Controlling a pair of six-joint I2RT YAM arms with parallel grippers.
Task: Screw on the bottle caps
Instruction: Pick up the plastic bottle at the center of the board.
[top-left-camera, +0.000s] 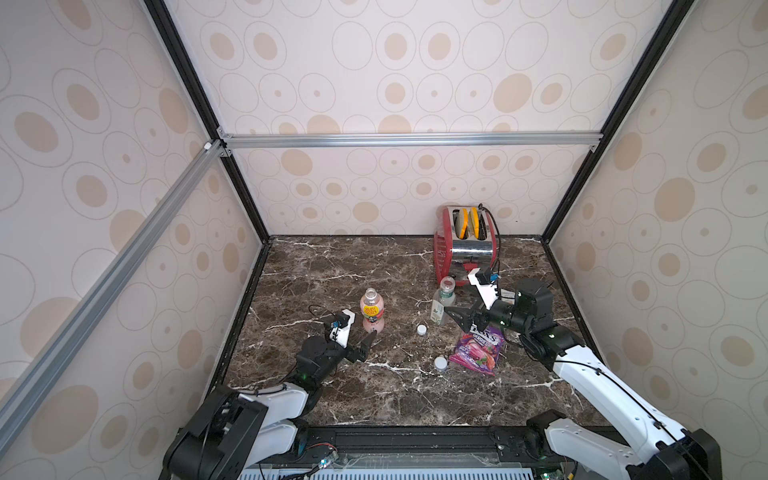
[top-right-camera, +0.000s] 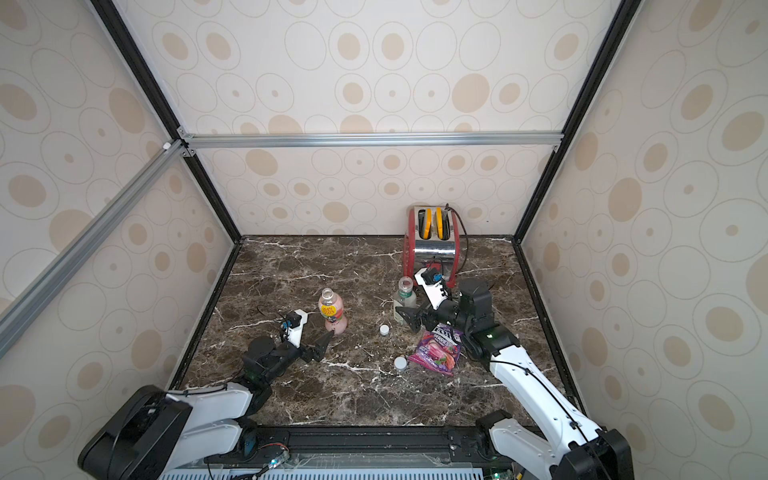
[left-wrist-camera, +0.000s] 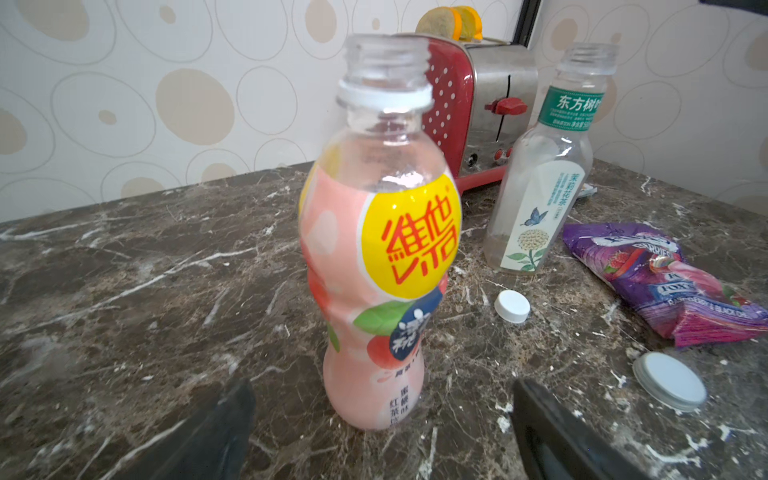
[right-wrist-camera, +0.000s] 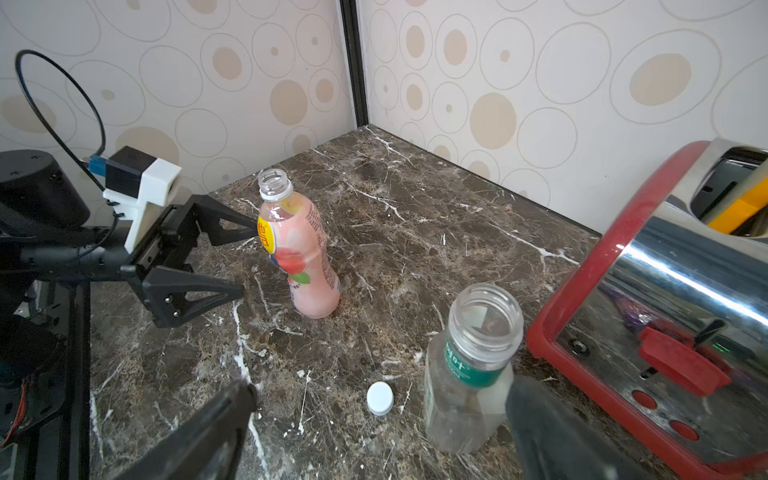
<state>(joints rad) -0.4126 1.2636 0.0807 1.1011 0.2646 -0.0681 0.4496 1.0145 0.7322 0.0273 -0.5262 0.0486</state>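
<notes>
Standing upright, uncapped: pink bottle (top-left-camera: 372, 311) just ahead of left jaws, clear bottle (top-left-camera: 444, 301) ahead of and below right jaws. Both pairs wide open, empty. Small cap (top-left-camera: 422, 329) & wide cap (top-left-camera: 440, 363) on table (top-left-camera: 332, 270), prob. nearer right arm.

Pink bottle (top-left-camera: 372, 311) and clear bottle (top-left-camera: 444, 297) stand uncapped

Bright, even, diffuse light. Shadows faint, soft, close under objects. Glare: white streak across toaster (right-wrist-camera: 673, 266) chrome side in right wrist view; duller sheen on its chrome in both top views. Top views sharp, wide-angle stretch at edges far from toaster. Left wrist view: left gripper (left-wrist-camera: 381, 388) fingers (left-wrist-camera: 216, 436), nearer lens than toaster, blurred; pink bottle (left-wrist-camera: 374, 270) slightly soft.
</notes>
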